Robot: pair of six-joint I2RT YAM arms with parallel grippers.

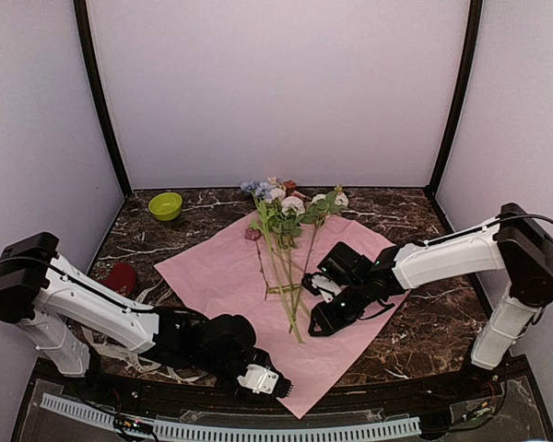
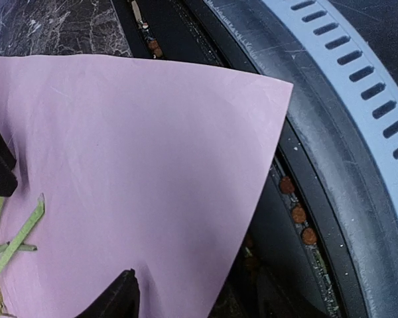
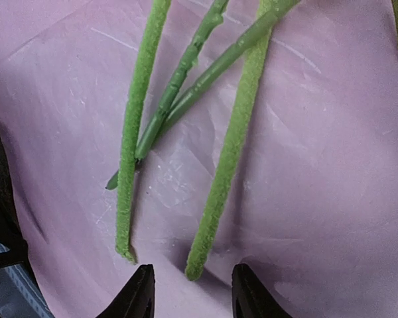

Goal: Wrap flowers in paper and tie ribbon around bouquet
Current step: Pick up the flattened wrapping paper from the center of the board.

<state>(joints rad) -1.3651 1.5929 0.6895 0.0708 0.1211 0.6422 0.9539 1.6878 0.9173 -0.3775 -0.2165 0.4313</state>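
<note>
Flowers [image 1: 281, 230] lie unwrapped on paper [image 1: 212, 276]; wrapping and tying remain. Left gripper [image 1: 267, 380] jaws spread at paper's near corner; right gripper [image 3: 194, 295] jaws spread around a stem end.

The large thin pale pink paper sheet [image 1: 221, 276] lies mid-table on the dark marble tabletop [image 1: 396, 216], with its near corner overhanging the front edge. The bunch of long-stemmed artificial flowers [image 1: 286, 267] lies on it, blooms at the far corner and stem ends toward the front. The small green bowl [image 1: 165, 205] sits far left, behind a dark red object [image 1: 120, 276] beside the sheet's left corner. The left gripper [image 1: 278, 385] is at the near corner, and the right gripper [image 1: 315, 322] is just right of the stem ends.
</note>
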